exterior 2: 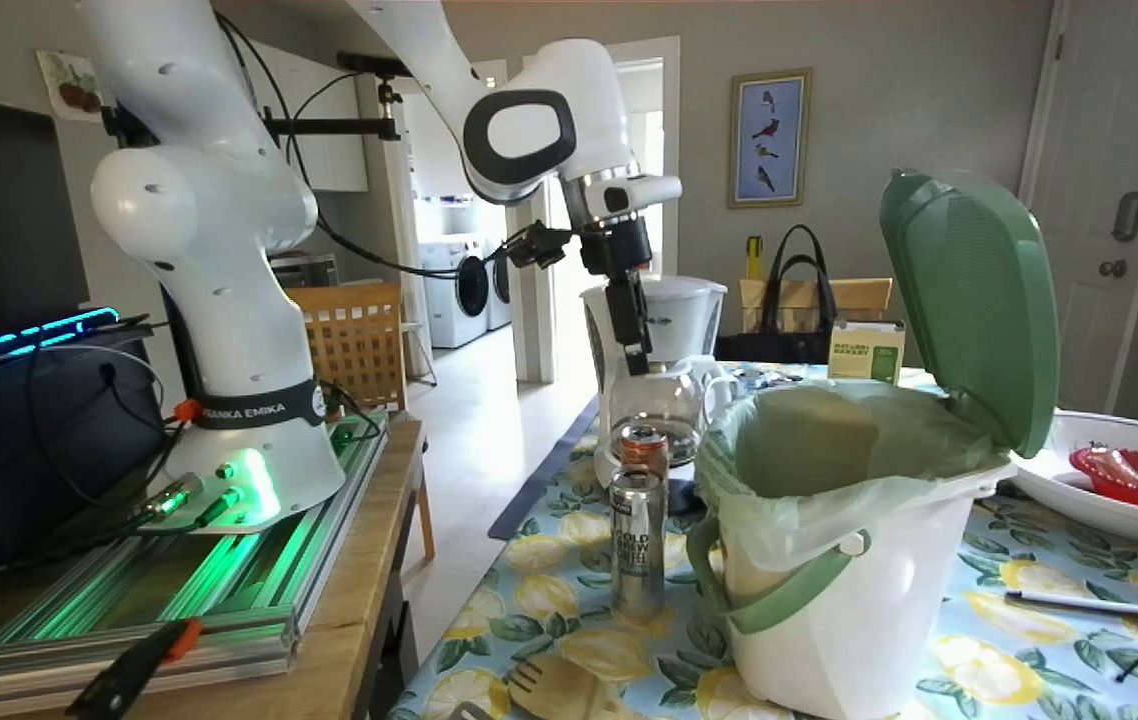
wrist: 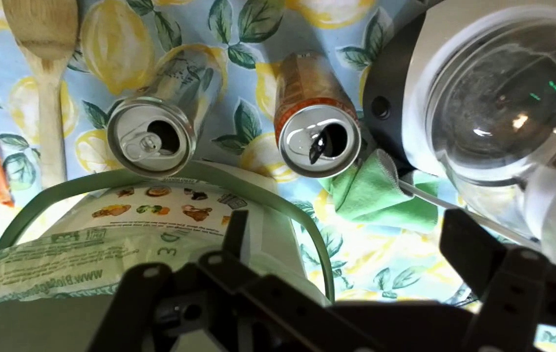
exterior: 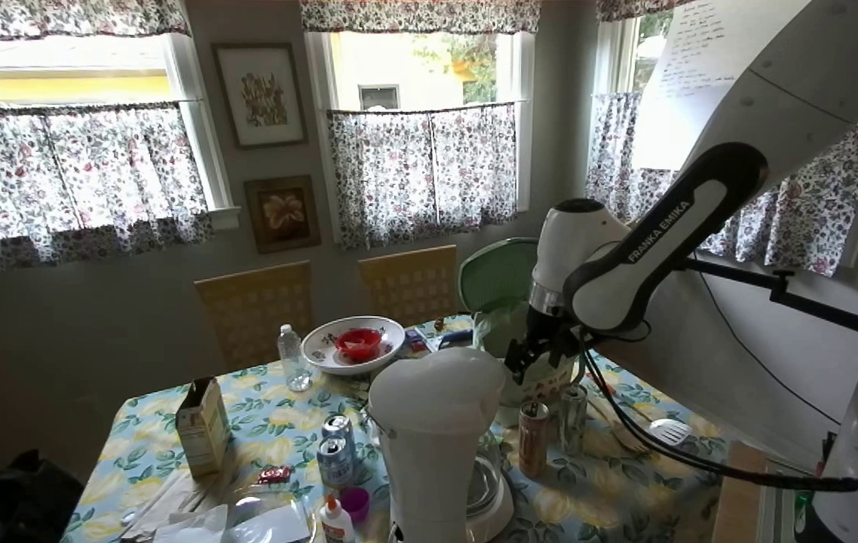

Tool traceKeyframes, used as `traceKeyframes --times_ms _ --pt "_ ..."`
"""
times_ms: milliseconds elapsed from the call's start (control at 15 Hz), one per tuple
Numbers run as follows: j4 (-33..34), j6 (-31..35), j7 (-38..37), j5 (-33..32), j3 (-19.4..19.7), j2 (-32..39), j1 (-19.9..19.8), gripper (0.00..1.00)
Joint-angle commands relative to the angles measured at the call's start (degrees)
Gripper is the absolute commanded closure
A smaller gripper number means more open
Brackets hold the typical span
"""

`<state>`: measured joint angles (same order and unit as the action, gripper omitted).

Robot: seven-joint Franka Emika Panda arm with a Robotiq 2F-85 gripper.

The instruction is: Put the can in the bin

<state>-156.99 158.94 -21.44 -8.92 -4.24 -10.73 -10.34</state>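
An orange can [exterior 2: 645, 447] and a silver can [exterior 2: 637, 550] stand upright side by side, beside the bin [exterior 2: 849, 610]. The bin is whitish with a bag liner and a green handle; its green lid [exterior 2: 979, 300] is raised. In the wrist view the silver can [wrist: 153, 139] and orange can [wrist: 319, 139] show opened tops, and the bin [wrist: 278, 239] fills the lower left. Two blue cans [exterior: 335, 461] stand farther off in an exterior view. My gripper [exterior 2: 637, 358] is open and empty [wrist: 349, 229], above the table between bin and coffee maker, touching no can.
A white coffee maker [exterior: 433, 422] with a glass carafe [wrist: 502, 98] stands close to the orange can. A green cloth [wrist: 380, 195] lies beside it. Wooden utensils [exterior 2: 564, 685] lie near the silver can. A white bowl [exterior: 353, 345], bottle [exterior: 293, 360] and box [exterior: 203, 430] stand farther off.
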Motion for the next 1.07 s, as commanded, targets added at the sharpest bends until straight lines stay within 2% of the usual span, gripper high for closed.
traceKeyframes --times_ms 0,533,1000 --pt "0.37 4.38 5.15 0.17 2.63 5.29 0.97 0.0" --pt "2.06 3.89 10.28 0.07 5.0 11.02 2.9 0.0" --pt "3.16 7.67 14.02 -0.49 6.77 15.07 4.08 0.0"
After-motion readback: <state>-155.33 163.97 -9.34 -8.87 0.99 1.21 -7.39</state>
